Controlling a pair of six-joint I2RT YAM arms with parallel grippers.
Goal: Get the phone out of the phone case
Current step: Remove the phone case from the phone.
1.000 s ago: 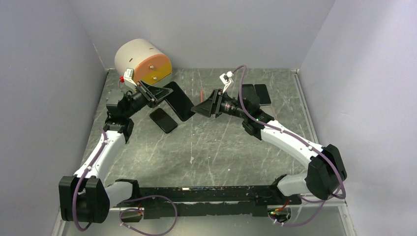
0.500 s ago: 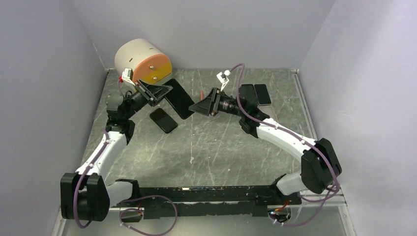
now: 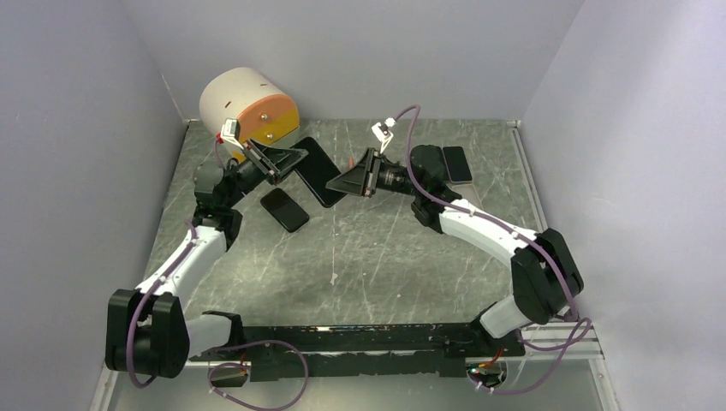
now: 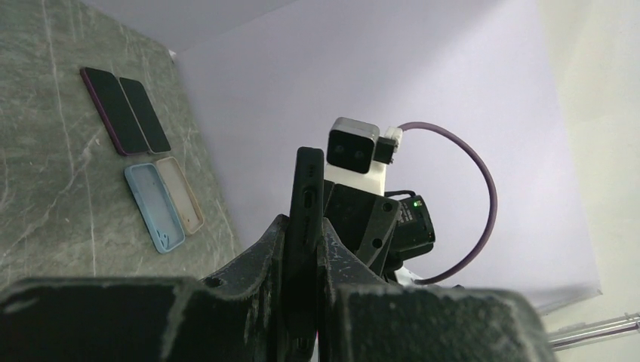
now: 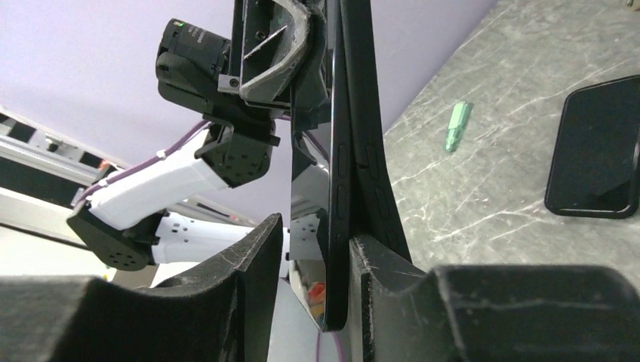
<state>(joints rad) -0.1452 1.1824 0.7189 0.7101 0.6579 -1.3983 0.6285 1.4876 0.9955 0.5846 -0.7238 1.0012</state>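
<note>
The left gripper (image 3: 287, 158) is clamped hard on one short end of the phone case (image 4: 306, 196), holding it edge-up and clear of the table (image 3: 385, 265), which looks meant to anchor the case so that the other arm has something to pull against. The right gripper (image 5: 313, 234) meets it head-on from the opposite end, its jaws standing partly apart and straddling the phone (image 5: 336, 188). One finger is pressed between the case and the back of the phone, while a sliver of daylight shows between the other finger and the glass, so nothing is pinched there yet. At this gripper's fingertips the glossy phone edge and the matte case seem to diverge, as if that end were already lifting out, though the steep angle makes this uncertain. Holding the pair in the air between the two grippers leaves both faces reachable. A loose phone (image 3: 284, 210) lies on the table just below the left gripper, out of the way
</note>
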